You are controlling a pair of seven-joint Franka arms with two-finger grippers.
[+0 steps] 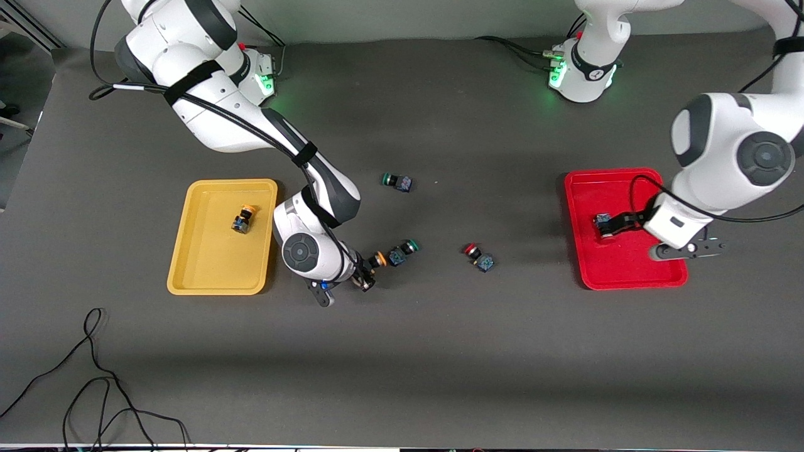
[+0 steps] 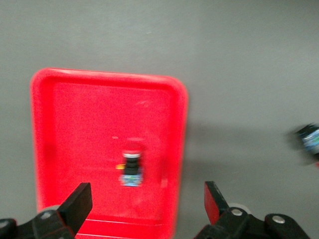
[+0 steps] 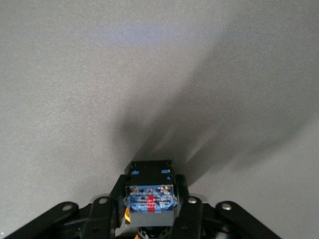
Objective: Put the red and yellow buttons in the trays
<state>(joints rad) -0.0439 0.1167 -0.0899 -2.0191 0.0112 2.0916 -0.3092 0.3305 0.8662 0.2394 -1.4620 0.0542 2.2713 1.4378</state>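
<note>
A yellow-capped button [image 3: 150, 198] is clamped between the fingers of the right hand [image 1: 365, 274], low over the worktop [image 1: 440, 351] just beside the yellow tray [image 1: 188, 276], in which another yellow button [image 1: 242, 218] lies. A red button [image 2: 131, 168] lies in the red tray [image 2: 45, 149], over which the left hand [image 2: 144, 204] is held released, fingers spread. A second red button [image 1: 478, 256] lies on the worktop between the trays
</note>
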